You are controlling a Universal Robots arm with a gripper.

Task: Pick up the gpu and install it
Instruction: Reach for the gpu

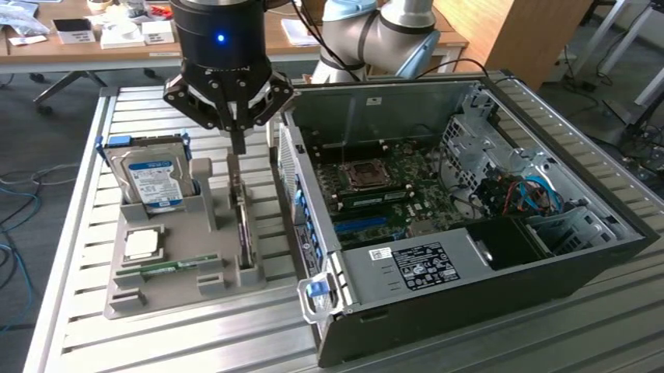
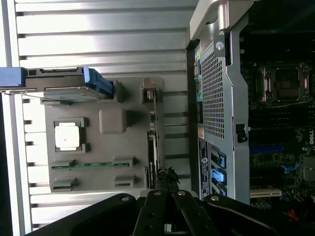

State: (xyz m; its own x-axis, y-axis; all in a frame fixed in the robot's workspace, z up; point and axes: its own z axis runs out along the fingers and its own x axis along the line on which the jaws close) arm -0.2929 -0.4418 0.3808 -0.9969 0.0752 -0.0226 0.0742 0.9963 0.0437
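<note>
The gpu (image 1: 242, 214) stands on its edge in a slot of the grey holder tray (image 1: 176, 291), to the exterior view's left of the open computer case (image 1: 467, 194). In the wrist view the gpu (image 2: 153, 142) shows edge-on as a thin dark strip. My gripper (image 1: 238, 146) hangs straight above the far end of the card, its two fingers pressed together with nothing between them. The closed fingertips (image 2: 168, 173) sit just beside the card's end in the wrist view. I cannot tell whether they touch it.
The tray also holds a hard drive (image 1: 154, 180) with a blue-white label, a square processor (image 1: 142, 245) and a narrow green memory stick (image 1: 166, 268). The case's motherboard (image 1: 389, 190) lies exposed. Everything rests on a slatted metal table (image 1: 73, 256).
</note>
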